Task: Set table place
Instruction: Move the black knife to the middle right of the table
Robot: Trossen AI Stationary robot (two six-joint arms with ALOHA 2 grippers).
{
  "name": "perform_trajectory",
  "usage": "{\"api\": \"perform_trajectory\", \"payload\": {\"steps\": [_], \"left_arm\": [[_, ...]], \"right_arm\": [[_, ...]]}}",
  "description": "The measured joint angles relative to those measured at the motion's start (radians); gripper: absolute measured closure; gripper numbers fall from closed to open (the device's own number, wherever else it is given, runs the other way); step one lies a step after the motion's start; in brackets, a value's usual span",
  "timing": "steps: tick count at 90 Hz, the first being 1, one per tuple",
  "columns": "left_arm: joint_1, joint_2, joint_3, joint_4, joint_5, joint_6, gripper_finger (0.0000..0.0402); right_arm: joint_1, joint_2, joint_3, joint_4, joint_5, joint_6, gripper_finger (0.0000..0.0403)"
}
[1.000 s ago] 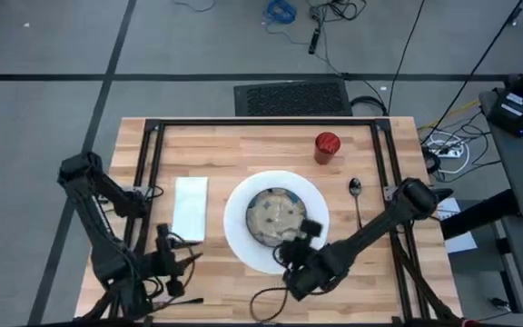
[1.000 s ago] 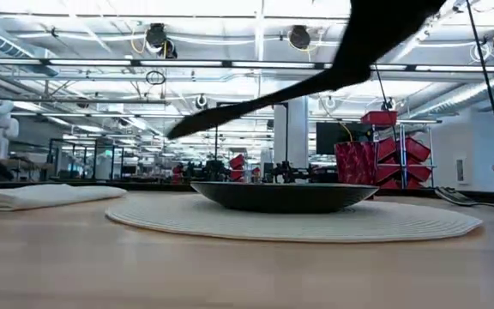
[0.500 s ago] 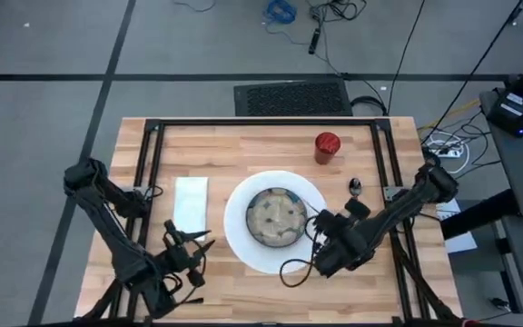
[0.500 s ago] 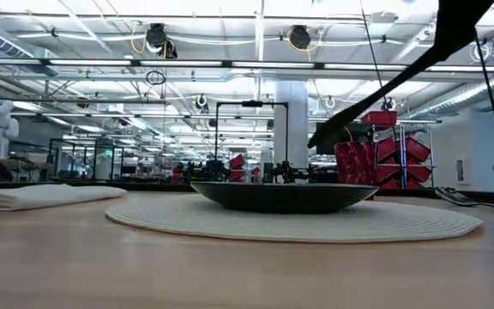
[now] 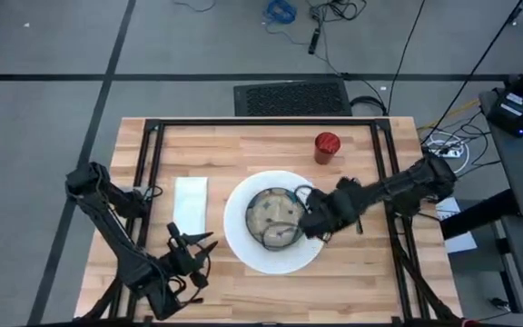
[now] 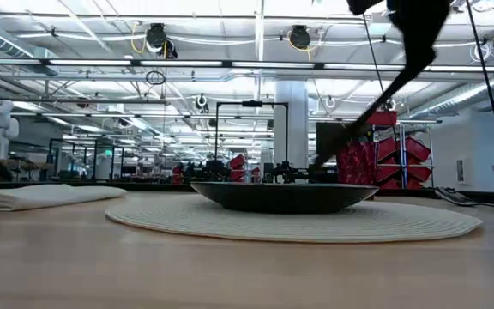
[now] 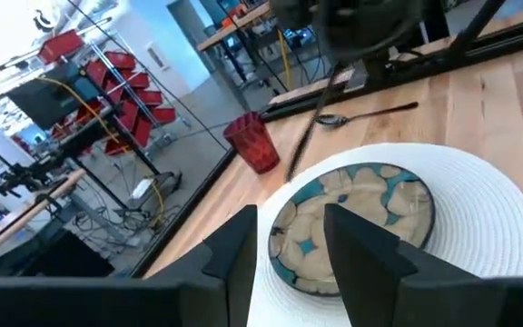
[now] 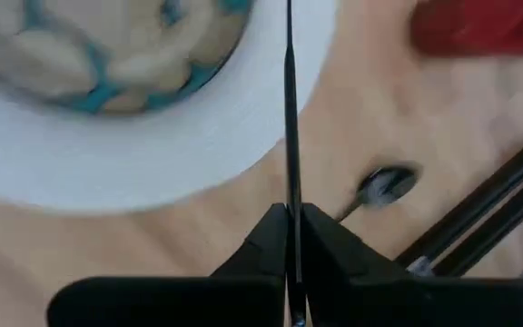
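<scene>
From above, my right hand (image 5: 314, 221) sits over the placemat's (image 5: 243, 241) right rim, beside the bowl (image 5: 273, 216) at the worktop's (image 5: 243, 150) middle. The napkin (image 5: 190, 207) lies toward the left edge, the red cup (image 5: 326, 146) near the far edge, a spoon (image 5: 354, 188) by the right edge. My left hand (image 5: 192, 252) waits near the front-left corner — fingers spread.

Level view: the bowl (image 6: 283, 196) rests on the placemat (image 6: 401, 225).

Right wrist: my fingers (image 8: 266, 238) pinch a thin dark utensil (image 8: 291, 136) — its type unclear.
</scene>
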Motion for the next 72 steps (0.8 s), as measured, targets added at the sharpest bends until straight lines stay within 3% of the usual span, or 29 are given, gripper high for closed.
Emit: {"api": "perform_trajectory", "payload": {"steps": [17, 34, 72], "left_arm": [[0.007, 0.0, 0.0, 0.007, 0.001, 0.0, 0.0285], [0.007, 0.0, 0.0, 0.016, 0.007, 0.0, 0.0285], [0.007, 0.0, 0.0, 0.02, 0.071, -0.001, 0.0285]], "right_arm": [[-0.103, -0.053, 0.0, -0.001, 0.252, -0.1, 0.0403], [-0.17, -0.158, 0.0, -0.002, 0.512, -0.102, 0.0403], [-0.543, -0.398, -0.029, -0.002, 0.537, -0.255, 0.0403]]}}
